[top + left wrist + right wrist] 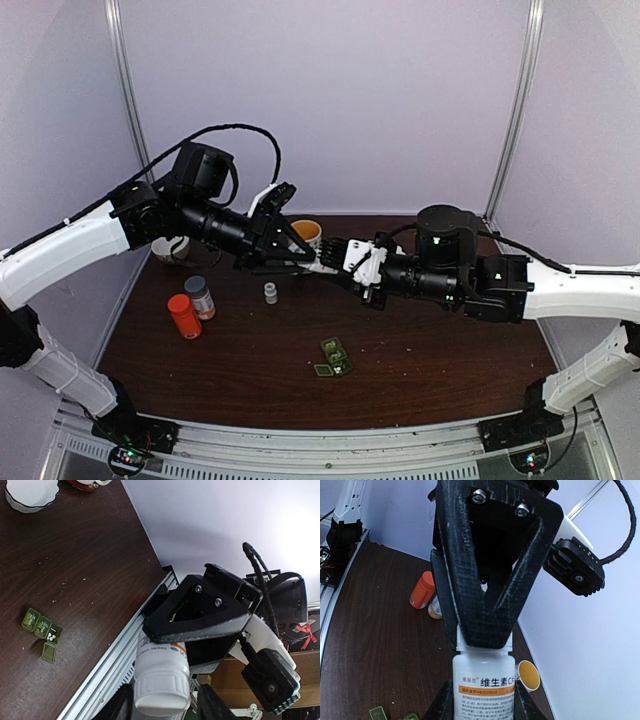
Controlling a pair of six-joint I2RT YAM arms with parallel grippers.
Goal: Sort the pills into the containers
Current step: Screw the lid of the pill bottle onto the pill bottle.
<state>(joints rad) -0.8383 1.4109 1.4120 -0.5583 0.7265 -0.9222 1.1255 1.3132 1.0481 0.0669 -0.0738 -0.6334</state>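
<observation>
White plastic, the pill bottle (482, 680) hung mid-air at the overhead view's centre, its body clamped in the right tool (481, 705) so the cap (161, 695) faced the left tool (162, 710). Those fingers (122, 707) flanked the cap, likely to unscrew it; whether they pinched it I could not tell. The green pill box (335, 357) lay on the desk (450, 370) below centre, one lid open.

The bottle (482, 680) is white, orange-banded — the pill box (42, 626) green, the table (75, 555) brown.
</observation>
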